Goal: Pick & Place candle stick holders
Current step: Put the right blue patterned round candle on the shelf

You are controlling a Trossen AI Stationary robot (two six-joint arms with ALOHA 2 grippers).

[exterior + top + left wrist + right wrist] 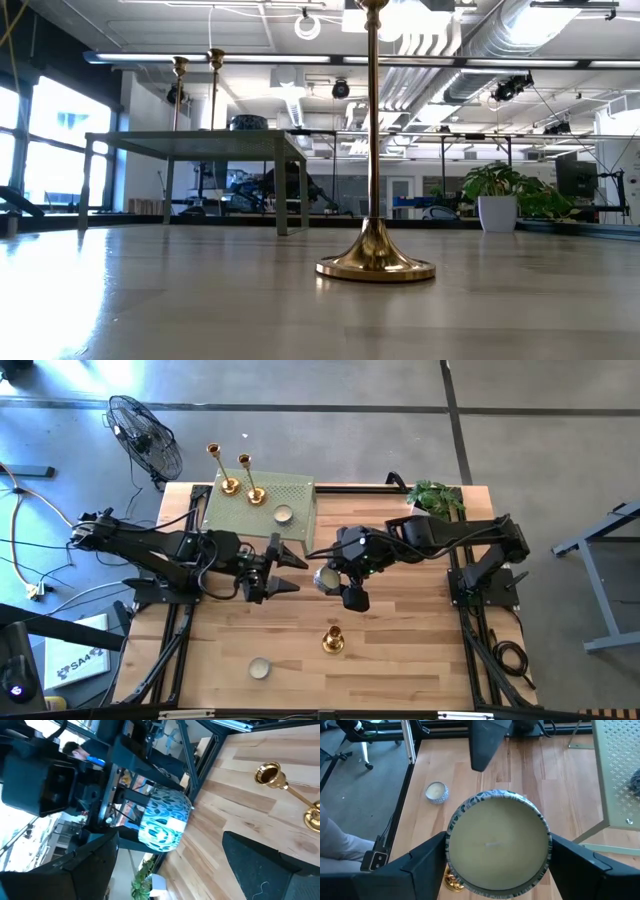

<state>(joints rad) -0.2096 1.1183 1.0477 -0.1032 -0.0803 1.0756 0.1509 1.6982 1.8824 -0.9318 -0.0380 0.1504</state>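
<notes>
Although most of the writing in the room is too small to read, from above a white box on the floor at the left shows letters that look like "SA4". On the table a green perforated stand carries two tall candle stick holders and a small tin candle. A third, tall brass holder stands alone on the wood near the front, with another tin candle close by. The right gripper grips a blue-patterned candle jar at mid-table; the left gripper stands open just beside it, holding nothing.

Level with the table, the lone holder rises in front, and the two others top the stand behind. A potted plant sits far right.

The left wrist camera sees the jar's blue and white pattern clamped in the other arm's fingers, and a holder on the wood.

The right wrist camera looks down into the jar, filled with pale wax, squeezed between both fingers. A tin candle lies beyond.
</notes>
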